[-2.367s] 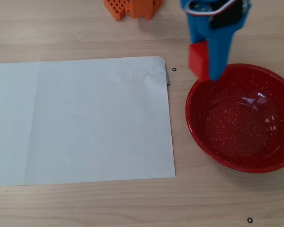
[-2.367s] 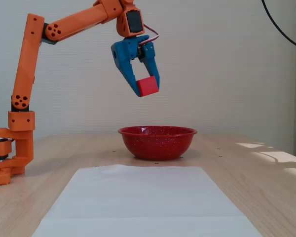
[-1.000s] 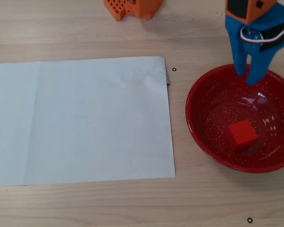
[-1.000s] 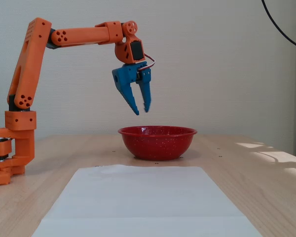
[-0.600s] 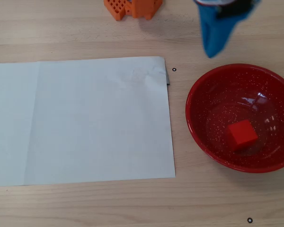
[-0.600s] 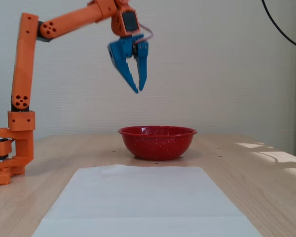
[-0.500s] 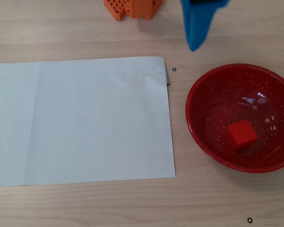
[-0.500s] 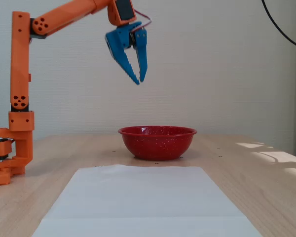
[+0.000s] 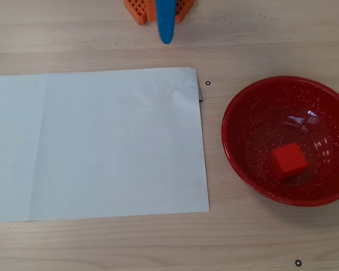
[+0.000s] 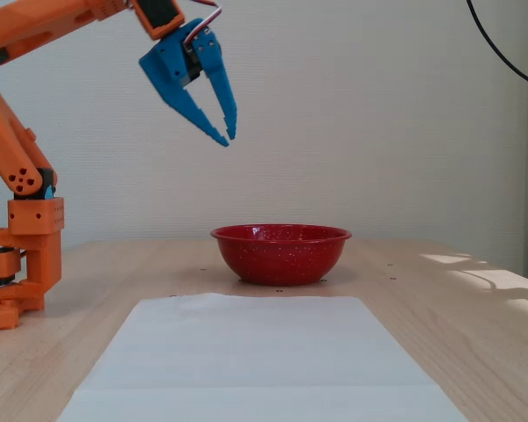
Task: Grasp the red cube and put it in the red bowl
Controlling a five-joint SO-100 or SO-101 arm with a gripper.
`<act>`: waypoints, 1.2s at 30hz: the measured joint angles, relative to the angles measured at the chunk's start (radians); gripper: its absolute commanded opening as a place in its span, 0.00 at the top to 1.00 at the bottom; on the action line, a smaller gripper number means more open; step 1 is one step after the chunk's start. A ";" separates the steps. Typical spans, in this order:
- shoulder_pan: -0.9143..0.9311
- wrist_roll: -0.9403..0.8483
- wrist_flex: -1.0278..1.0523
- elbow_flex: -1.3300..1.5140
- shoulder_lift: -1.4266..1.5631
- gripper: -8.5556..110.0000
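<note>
Two blue fingers are seen brought nearly together at their tips in the fixed view, with nothing held between them, so the gripper looks pretty much closed and empty, though a thin gap right at the tips can't be ruled out from this angle. It's held high in the air, well above the table and up to the left of the bowl, pointing down and to the right. In the overhead view only a blue fingertip is caught at the top edge, poking out from the orange perforated arm parts, so not much is shown there.

Further out, the orange arm is seen folded back over its base at the left of the fixed view.

The red cube is found sitting inside the red bowl, on the bottom, slightly toward the lower side in the overhead view. The bowl is placed on the bare wood just right of a white sheet of paper, which is laid flat across the table with a fold line visible near its left side.
</note>
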 measured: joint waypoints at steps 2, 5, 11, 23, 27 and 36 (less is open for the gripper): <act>-0.028 0.005 -0.061 0.115 0.080 0.92; -0.040 0.005 -0.153 0.298 0.202 0.93; -0.061 0.003 -0.328 0.584 0.373 0.93; -0.077 -0.012 -0.787 1.218 0.730 0.93; -0.072 -0.020 -0.804 1.359 0.874 0.93; -0.074 -0.018 -0.839 1.514 1.106 0.93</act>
